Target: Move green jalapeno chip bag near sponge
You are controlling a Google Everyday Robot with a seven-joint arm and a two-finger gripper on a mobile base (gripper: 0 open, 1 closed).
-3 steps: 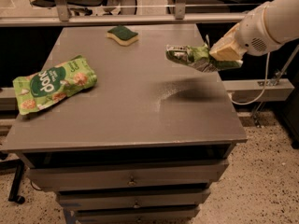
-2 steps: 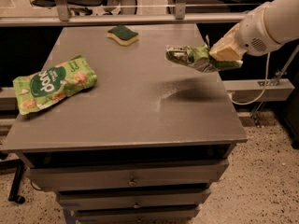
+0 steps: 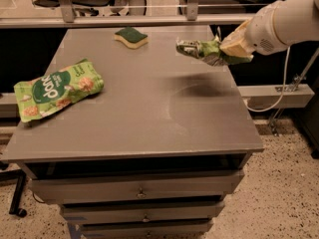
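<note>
I am looking down at a grey surface [image 3: 149, 118] with drawers [image 3: 137, 189] under it. The claw [image 3: 223, 54] is coming in from the right on a white arm [image 3: 284, 21] and is hanging above the surface's far right part, close to the right edge. It is clamped on the chip bag [image 3: 198, 50] — the crumpled green bag is sticking out to the left of the claw, roughly level, with its torn silvery edge pointing toward the sponge [image 3: 131, 36]. The chip bag is not touching the surface; it is casting a dark shadow [image 3: 199, 86] on the grey top below and a little nearer to me.

The sponge is lying flat near the far edge, about the middle of that edge, dark green side up with the yellow body showing beneath. It is sitting to the left of the chip bag, with a clear stretch of bare surface between the two.

A larger light-green pouch [image 3: 57, 88] is lying flat at the left side — well apart from both the sponge and the claw, one end reaching the left edge. A pale cable [image 3: 279, 91] is drooping behind the surface on the right.
</note>
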